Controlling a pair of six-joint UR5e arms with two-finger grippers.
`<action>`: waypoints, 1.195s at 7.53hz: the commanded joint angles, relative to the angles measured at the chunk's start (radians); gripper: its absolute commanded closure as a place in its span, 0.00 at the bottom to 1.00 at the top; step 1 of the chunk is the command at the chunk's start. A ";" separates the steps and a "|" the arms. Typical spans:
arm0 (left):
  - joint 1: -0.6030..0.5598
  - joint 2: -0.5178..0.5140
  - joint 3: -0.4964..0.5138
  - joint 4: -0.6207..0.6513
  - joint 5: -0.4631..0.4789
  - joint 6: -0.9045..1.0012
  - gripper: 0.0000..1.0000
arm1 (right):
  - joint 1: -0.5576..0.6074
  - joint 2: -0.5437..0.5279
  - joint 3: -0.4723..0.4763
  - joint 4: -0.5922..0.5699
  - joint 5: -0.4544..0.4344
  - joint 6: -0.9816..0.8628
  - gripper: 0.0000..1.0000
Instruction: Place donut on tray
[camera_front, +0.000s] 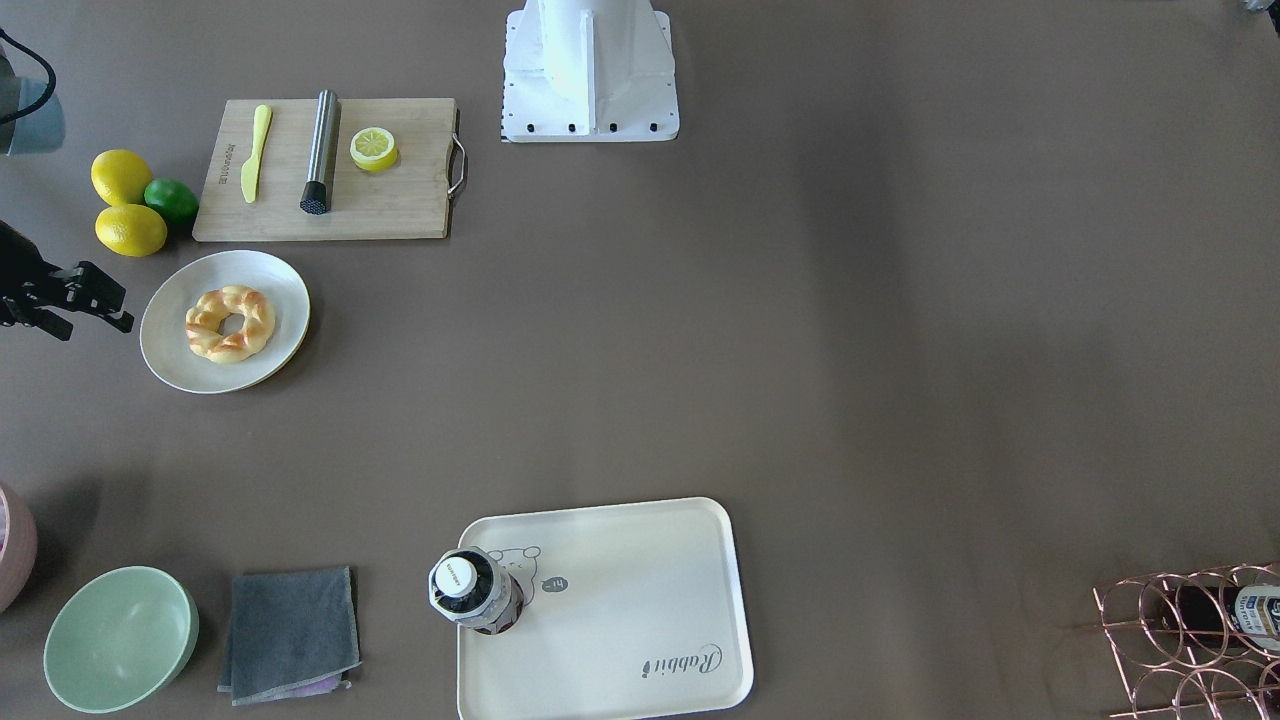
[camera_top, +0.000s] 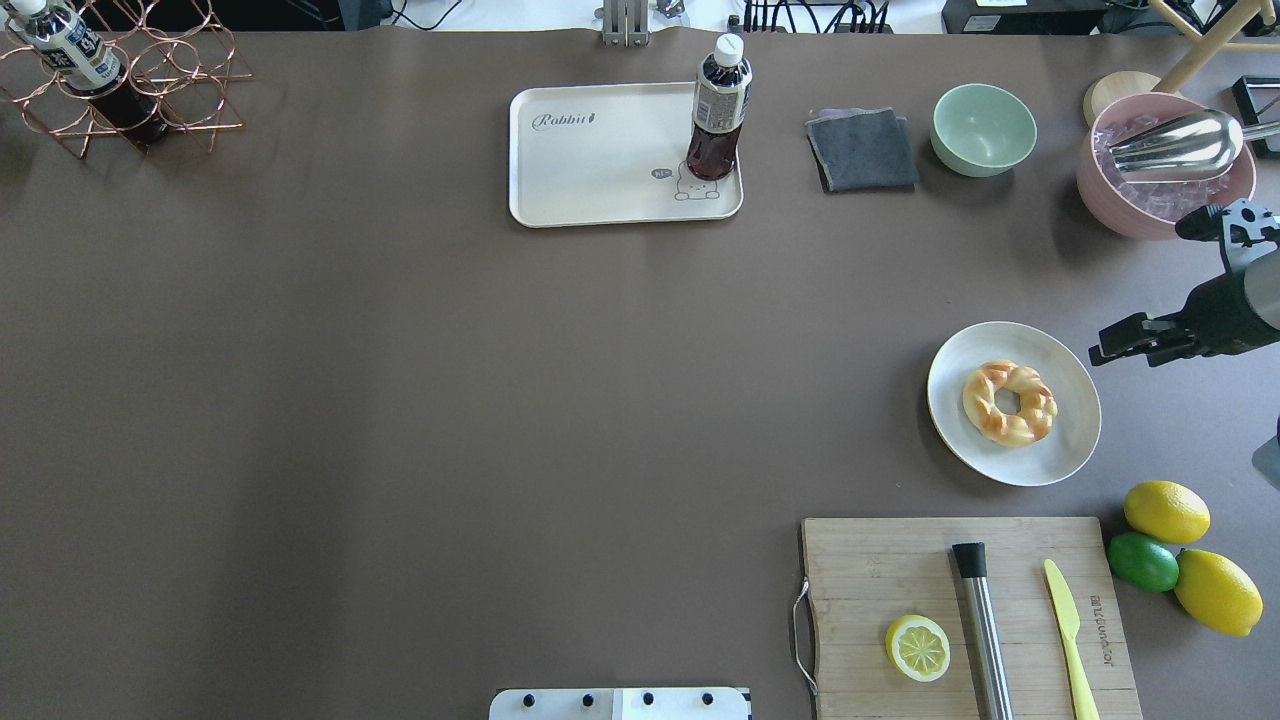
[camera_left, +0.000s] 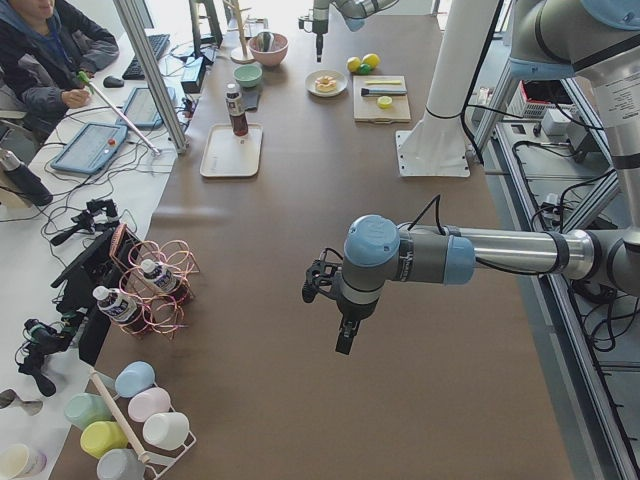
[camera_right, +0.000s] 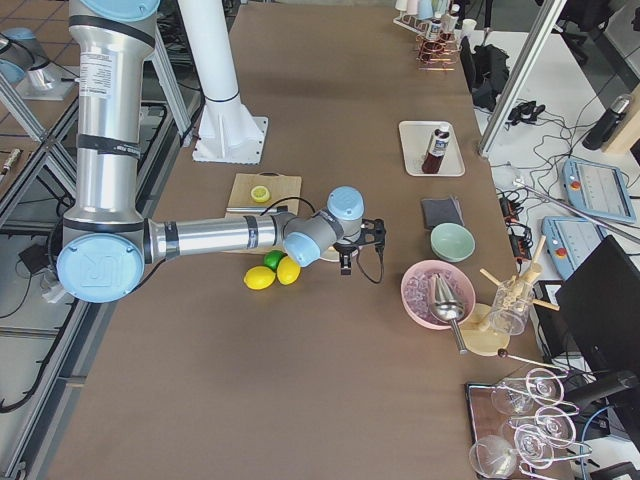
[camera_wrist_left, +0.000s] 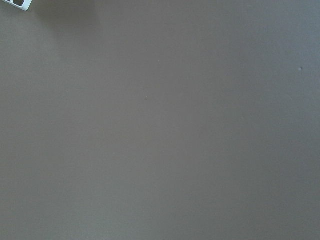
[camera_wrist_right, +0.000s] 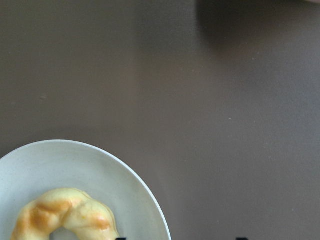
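The donut (camera_top: 1008, 402), a golden twisted ring, lies on a round white plate (camera_top: 1060, 440) at the table's right side; it also shows in the front view (camera_front: 230, 323) and at the bottom left of the right wrist view (camera_wrist_right: 65, 215). The cream tray (camera_top: 600, 160) with "Rabbit" script lies at the far middle of the table (camera_front: 640, 610). My right gripper (camera_top: 1100, 350) hovers just right of the plate, clear of it, open and empty (camera_front: 122, 308). My left gripper (camera_left: 345, 340) shows only in the left side view, far from both; it is empty, but I cannot tell whether it is open or closed.
A dark drink bottle (camera_top: 718, 110) stands on the tray's right end. A wooden cutting board (camera_top: 870, 590) holds a halved lemon (camera_top: 917, 647), a steel tube and a yellow knife. Lemons and a lime (camera_top: 1165, 511), a grey cloth (camera_top: 862, 148), a green bowl (camera_top: 984, 128) and a pink bucket (camera_top: 1110, 200) surround the plate.
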 joint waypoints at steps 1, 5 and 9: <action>-0.002 0.000 0.000 -0.008 0.000 -0.002 0.02 | -0.082 0.033 -0.046 0.005 -0.036 0.041 0.27; -0.005 0.000 0.000 -0.008 0.001 -0.002 0.02 | -0.126 0.033 -0.063 0.005 -0.063 0.033 0.67; -0.007 0.000 0.000 -0.008 0.000 -0.002 0.02 | -0.124 0.035 -0.008 0.003 -0.044 0.042 1.00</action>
